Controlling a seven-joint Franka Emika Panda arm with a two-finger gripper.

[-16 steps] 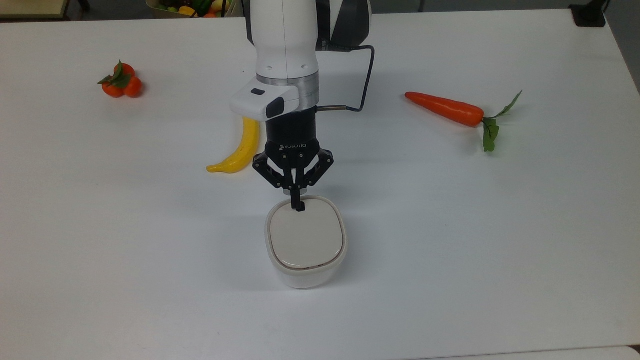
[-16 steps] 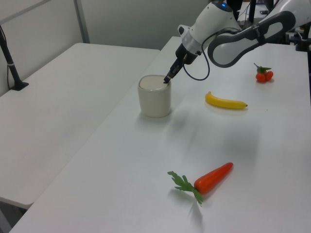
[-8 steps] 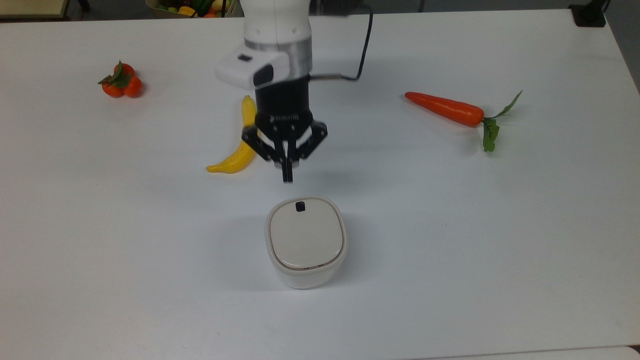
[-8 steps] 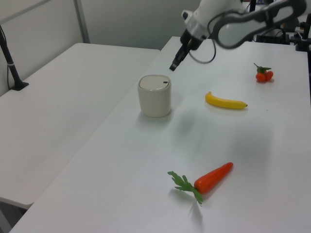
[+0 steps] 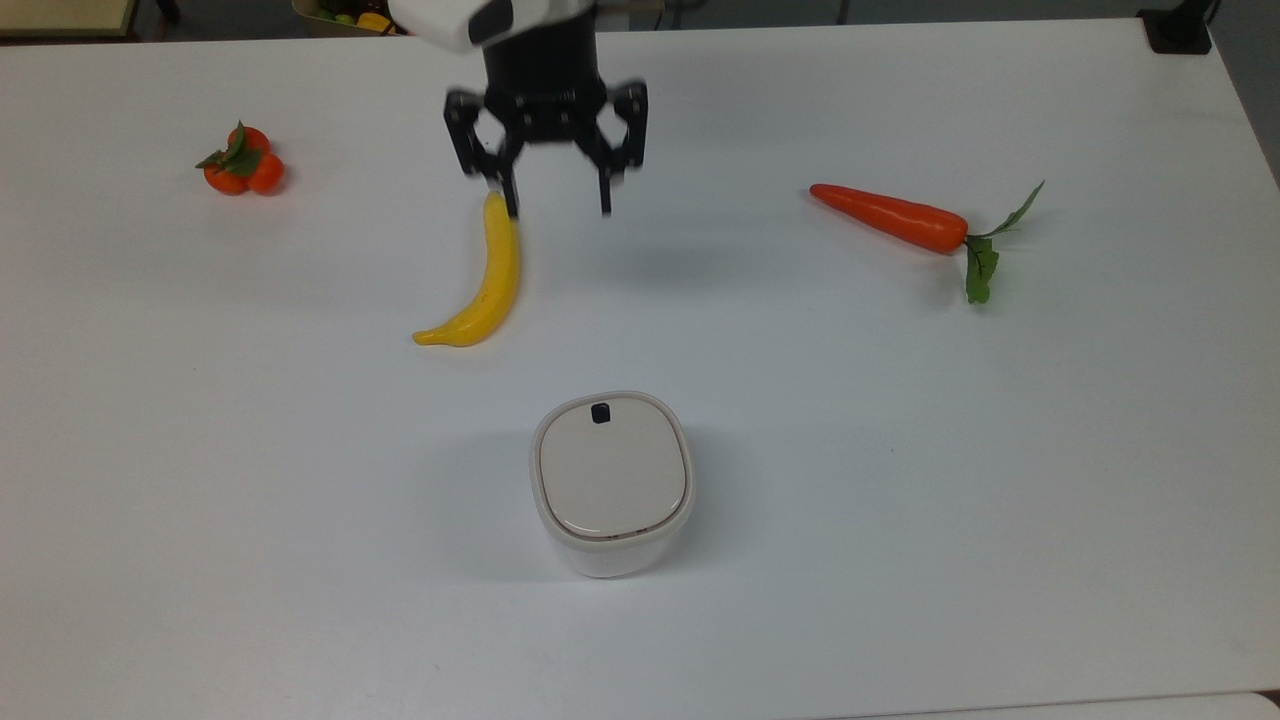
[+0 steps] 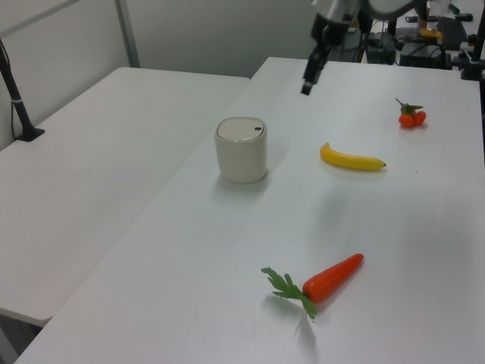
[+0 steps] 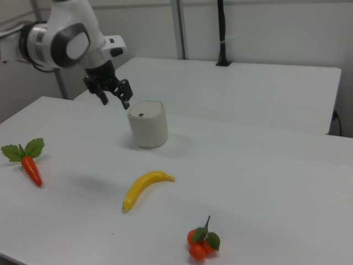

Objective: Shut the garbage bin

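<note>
One garbage bin point(image 5: 612, 485) stands upright on the white table point(image 5: 1000, 450), near the middle of the top view and toward its near edge. Its beige lid point(image 5: 612, 468) lies flat and shut on the white body, with the small black button point(image 5: 600, 413) at the lid's far edge.

The gripper point(image 5: 556, 205) hangs above the table at the far side of the top view, well apart from the bin. Its two black fingers point(image 5: 607, 190) stand apart, with nothing between them. In the right view, the gripper point(image 7: 114, 101) sits to the left of the bin point(image 7: 148, 123) and above the level of its lid.

A yellow banana point(image 5: 482, 280) lies between bin and gripper, to the top view's left. A carrot point(image 5: 905, 222) lies at the top view's right. A cluster of small tomatoes point(image 5: 242, 166) lies at the top view's far left.
</note>
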